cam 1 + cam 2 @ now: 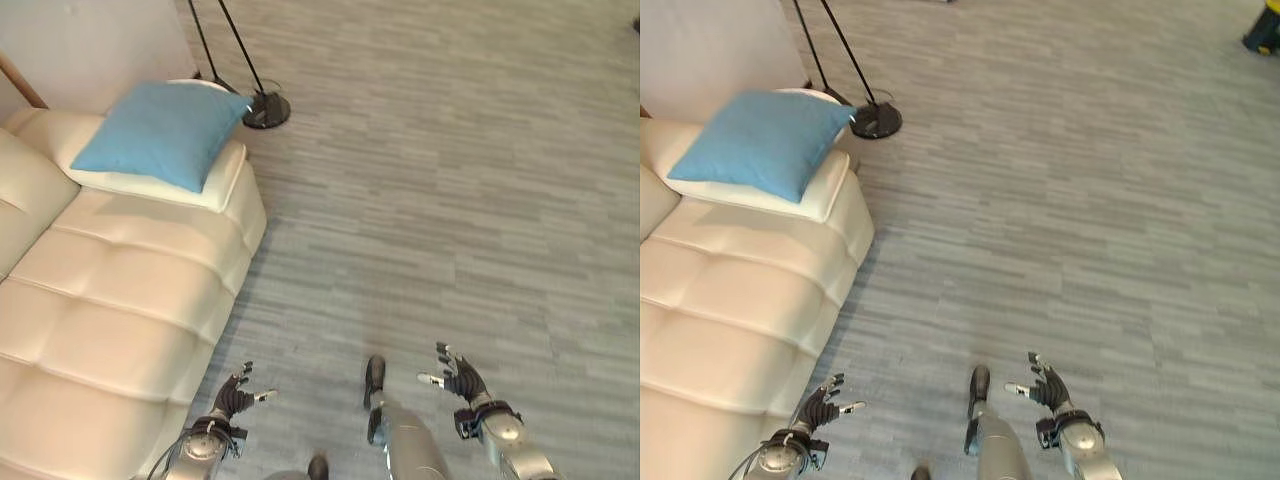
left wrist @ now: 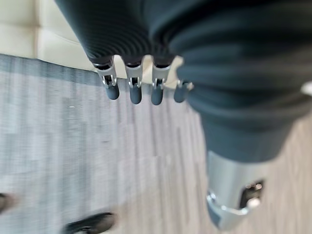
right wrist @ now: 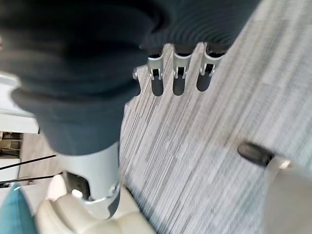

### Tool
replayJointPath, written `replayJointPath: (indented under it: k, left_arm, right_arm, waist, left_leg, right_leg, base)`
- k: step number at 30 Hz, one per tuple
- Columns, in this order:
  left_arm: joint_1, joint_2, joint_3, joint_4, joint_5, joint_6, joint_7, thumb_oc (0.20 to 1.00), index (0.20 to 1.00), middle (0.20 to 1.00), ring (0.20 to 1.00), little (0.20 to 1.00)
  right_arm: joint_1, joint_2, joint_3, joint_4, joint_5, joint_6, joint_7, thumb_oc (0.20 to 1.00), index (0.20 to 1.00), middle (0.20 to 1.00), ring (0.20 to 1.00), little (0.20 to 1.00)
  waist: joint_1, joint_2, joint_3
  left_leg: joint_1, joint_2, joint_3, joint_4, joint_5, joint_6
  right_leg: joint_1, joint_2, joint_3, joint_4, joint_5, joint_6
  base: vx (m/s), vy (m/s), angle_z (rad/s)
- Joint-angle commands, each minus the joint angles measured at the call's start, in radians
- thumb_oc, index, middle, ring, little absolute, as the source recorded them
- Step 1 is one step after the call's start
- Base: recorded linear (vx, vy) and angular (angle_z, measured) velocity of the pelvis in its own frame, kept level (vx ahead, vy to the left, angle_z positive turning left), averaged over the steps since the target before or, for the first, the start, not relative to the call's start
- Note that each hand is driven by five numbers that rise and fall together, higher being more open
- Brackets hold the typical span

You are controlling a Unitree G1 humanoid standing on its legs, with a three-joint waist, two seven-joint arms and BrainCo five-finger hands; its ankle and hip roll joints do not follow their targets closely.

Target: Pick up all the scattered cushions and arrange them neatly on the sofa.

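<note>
A blue cushion [image 1: 160, 133] is seen at 10 o'clock, laid flat on the sofa [image 1: 110, 320] arm. The left hand [image 1: 232, 398] and right hand [image 1: 462, 380] are held open, empty, well above the floor [image 1: 450, 180], likely for the next pickup

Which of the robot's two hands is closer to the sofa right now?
The left hand. It hangs beside the cream sofa, by its front edge, while the right hand is out over the grey floor, farther away.

Sofa [image 1: 110, 330] at left, cushion [image 1: 160, 132] lying on its far armrest, lamp base [image 1: 266, 110] on the floor [image 1: 450, 180] just beyond; floor extends right.
</note>
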Motion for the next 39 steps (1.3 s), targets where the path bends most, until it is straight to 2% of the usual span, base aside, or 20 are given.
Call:
replayJointPath:
  k: [1,3,4,6,8,10,12,14,19,21,22,23,24,26,28,31,33,36,38,39]
  left_arm:
    - [-0.022,0.01,-0.002,-0.037,-0.001,-0.044,0.001,1.0,1.0,1.0,1.0,1.0]
    - [-0.035,0.005,0.006,-0.007,-0.008,-0.042,0.013,1.0,1.0,1.0,1.0,1.0]
    - [-0.041,0.004,0.006,0.001,-0.013,-0.043,0.014,1.0,1.0,1.0,1.0,1.0]
    - [-0.051,0.005,0.008,0.018,-0.018,-0.043,0.019,1.0,1.0,1.0,1.0,1.0]
    - [-0.057,0.005,0.011,0.031,-0.02,-0.041,0.026,1.0,1.0,1.0,1.0,1.0]
    - [-0.053,0.006,0.013,0.036,-0.019,-0.039,0.027,1.0,1.0,1.0,1.0,1.0]
    - [-0.049,0.008,0.025,0.061,-0.013,-0.034,0.034,1.0,1.0,1.0,1.0,1.0]
    - [-0.041,0.01,0.049,0.086,-0.021,-0.031,0.042,1.0,1.0,1.0,1.0,1.0]
    - [-0.014,0.028,0.104,0.113,-0.02,-0.033,0.049,1.0,1.0,1.0,1.0,1.0]
    - [-0.008,0.031,0.109,0.127,-0.01,-0.031,0.046,1.0,1.0,1.0,1.0,1.0]
    - [-0.01,0.036,0.111,0.134,-0.002,-0.032,0.046,1.0,1.0,1.0,1.0,1.0]
    - [-0.01,0.035,0.11,0.134,-0.002,-0.032,0.046,1.0,1.0,1.0,1.0,1.0]
    - [-0.009,0.044,0.113,0.125,-0.004,-0.031,0.048,1.0,1.0,1.0,1.0,1.0]
    - [-0.011,0.058,0.12,0.101,-0.019,-0.035,0.053,1.0,1.0,1.0,1.0,1.0]
    - [-0.013,0.059,0.123,0.095,-0.026,-0.039,0.056,1.0,1.0,1.0,1.0,1.0]
    - [-0.009,0.056,0.122,0.096,-0.033,-0.043,0.055,1.0,1.0,1.0,1.0,1.0]
    - [-0.009,0.047,0.119,0.103,-0.035,-0.045,0.056,1.0,1.0,1.0,1.0,1.0]
    - [-0.024,0.029,0.112,0.131,-0.018,-0.051,0.064,1.0,1.0,1.0,1.0,1.0]
    - [-0.028,0.03,0.108,0.128,-0.017,-0.055,0.06,1.0,1.0,1.0,1.0,1.0]
    - [-0.023,0.021,0.106,0.137,-0.018,-0.058,0.059,1.0,1.0,1.0,1.0,1.0]
  right_arm:
    - [-0.053,-0.055,-0.027,-0.077,0.024,-0.046,-0.018,1.0,1.0,1.0,1.0,1.0]
    - [-0.053,-0.061,-0.032,-0.078,0.031,-0.047,-0.021,1.0,1.0,1.0,1.0,1.0]
    - [-0.051,-0.063,-0.035,-0.081,0.033,-0.045,-0.022,1.0,1.0,1.0,1.0,1.0]
    - [-0.049,-0.068,-0.036,-0.08,0.039,-0.047,-0.025,1.0,1.0,1.0,1.0,1.0]
    - [-0.045,-0.076,-0.036,-0.089,0.033,-0.048,-0.027,1.0,1.0,1.0,1.0,1.0]
    - [-0.042,-0.077,-0.036,-0.09,0.029,-0.046,-0.028,1.0,1.0,1.0,1.0,1.0]
    - [-0.046,-0.082,-0.035,-0.088,0.014,-0.045,-0.036,1.0,1.0,1.0,1.0,1.0]
    - [-0.047,-0.081,-0.04,-0.079,0.007,-0.044,-0.037,1.0,1.0,1.0,1.0,1.0]
    - [-0.015,-0.086,-0.056,-0.105,-0.019,-0.038,-0.014,1.0,1.0,1.0,1.0,1.0]
    - [0.0,-0.079,-0.061,-0.109,-0.036,-0.032,-0.005,1.0,1.0,1.0,1.0,1.0]
    - [0.0,-0.069,-0.061,-0.102,-0.04,-0.034,-0.002,1.0,1.0,1.0,1.0,1.0]
    - [0.0,-0.069,-0.061,-0.102,-0.04,-0.034,-0.002,1.0,1.0,1.0,1.0,1.0]
    - [0.0,-0.064,-0.059,-0.103,-0.034,-0.036,0.002,1.0,1.0,1.0,1.0,1.0]
    - [-0.026,-0.046,-0.034,-0.103,-0.033,-0.04,0.001,1.0,1.0,1.0,1.0,1.0]
    - [-0.036,-0.043,-0.025,-0.104,-0.032,-0.044,0.002,1.0,1.0,1.0,1.0,1.0]
    - [-0.048,-0.055,-0.012,-0.124,-0.034,-0.045,0.003,1.0,1.0,1.0,1.0,1.0]
    - [-0.052,-0.064,-0.009,-0.13,-0.031,-0.046,0.001,1.0,1.0,1.0,1.0,1.0]
    - [-0.047,-0.075,-0.003,-0.136,-0.042,-0.042,0.0,1.0,1.0,1.0,1.0,1.0]
    - [-0.044,-0.077,-0.01,-0.137,-0.039,-0.041,0.001,1.0,1.0,1.0,1.0,1.0]
    - [-0.034,-0.076,-0.013,-0.133,-0.037,-0.042,0.001,1.0,1.0,1.0,1.0,1.0]
  waist:
    - [0.003,0.036,-0.006]
    - [0.0,0.036,-0.005]
    - [0.001,0.036,-0.003]
    - [0.008,0.031,-0.002]
    - [0.023,0.026,-0.006]
    - [0.03,0.027,-0.009]
    - [0.054,0.038,-0.011]
    - [0.074,0.034,-0.014]
    - [0.11,0.027,-0.039]
    - [0.115,0.014,-0.053]
    - [0.114,-0.01,-0.061]
    - [0.116,-0.007,-0.064]
    - [0.116,-0.018,-0.061]
    - [0.123,-0.005,-0.046]
    - [0.109,0.013,-0.034]
    - [0.072,0.043,-0.006]
    - [0.053,0.045,0.012]
    - [0.023,0.034,0.021]
    - [0.026,0.028,0.019]
    - [0.033,0.022,0.001]
  left_leg:
    - [-0.194,0.088,0.059,0.175,0.128,-0.051]
    - [-0.229,0.124,0.088,0.248,0.176,-0.06]
    - [-0.247,0.142,0.107,0.269,0.175,-0.055]
    - [-0.289,0.139,0.118,0.264,0.157,-0.041]
    - [-0.364,0.124,0.133,0.15,0.127,-0.023]
    - [-0.384,0.128,0.14,0.091,0.151,-0.025]
    - [-0.421,0.14,0.131,-0.031,0.242,-0.04]
    - [-0.477,0.157,0.149,-0.136,0.272,-0.051]
    - [-0.525,0.186,0.18,-0.131,0.315,-0.05]
    - [-0.524,0.165,0.174,-0.085,0.354,-0.035]
    - [-0.504,0.124,0.175,-0.045,0.318,-0.009]
    - [-0.506,0.127,0.175,-0.046,0.319,-0.009]
    - [-0.495,0.106,0.174,-0.031,0.296,0.008]
    - [-0.416,0.077,0.147,-0.025,0.223,0.055]
    - [-0.347,0.062,0.112,-0.047,0.195,0.068]
    - [-0.25,0.048,0.045,-0.073,0.167,0.064]
    - [-0.212,0.034,0.007,-0.076,0.152,0.058]
    - [-0.142,-0.004,-0.078,-0.091,0.119,0.04]
    - [-0.147,-0.012,-0.097,-0.078,0.114,0.03]
    - [-0.156,-0.015,-0.119,-0.068,0.107,0.019]
  right_leg:
    - [0.18,0.02,0.007,-0.074,-0.088,0.073]
    - [0.213,0.028,0.003,-0.064,-0.127,0.044]
    - [0.229,0.03,0.002,-0.057,-0.146,0.037]
    - [0.261,0.031,0.001,-0.056,-0.169,0.031]
    - [0.302,0.036,-0.002,-0.055,-0.213,0.035]
    - [0.322,0.042,-0.001,-0.055,-0.231,0.035]
    - [0.367,0.068,0.007,-0.055,-0.259,0.037]
    - [0.428,0.069,0.021,-0.051,-0.293,0.053]
    - [0.524,0.046,0.058,-0.02,-0.324,0.086]
    - [0.521,0.008,0.06,0.034,-0.253,0.109]
    - [0.484,-0.041,0.078,0.133,-0.116,0.137]
    - [0.481,-0.039,0.08,0.132,-0.113,0.136]
    - [0.458,-0.059,0.099,0.196,-0.011,0.153]
    - [0.358,-0.072,0.124,0.35,0.089,0.148]
    - [0.272,-0.051,0.114,0.36,0.025,0.122]
    - [0.152,-0.012,0.078,0.269,-0.1,0.092]
    - [0.116,0.017,0.091,0.179,-0.112,0.097]
    - [0.086,0.075,0.17,0.006,-0.083,0.124]
    - [0.111,0.064,0.164,-0.022,-0.082,0.129]
    - [0.145,0.051,0.149,-0.049,-0.083,0.111]
  base:
    - [0.22,-0.127,0.57]
    - [0.27,-0.121,0.02]
    - [0.27,-0.098,-0.16]
    - [0.27,-0.062,0.06]
    - [0.42,-0.006,0.21]
    - [0.29,0.033,0.28]
    - [0.35,0.062,-0.02]
    - [0.59,0.168,-0.19]
    - [0.54,0.253,-0.1]
    - [0.6,0.353,-0.15]
    - [0.46,0.3,-0.04]
    - [0.45,0.314,-0.09]
    - [0.27,0.193,-0.09]
    - [0.53,0.31,0.25]
    - [0.5,0.199,0.63]
    - [0.43,0.059,0.8]
    - [0.34,-0.039,0.87]
    - [0.35,-0.113,0.96]
    - [0.17,-0.116,1.64]
    - [0.21,-0.179,1.66]
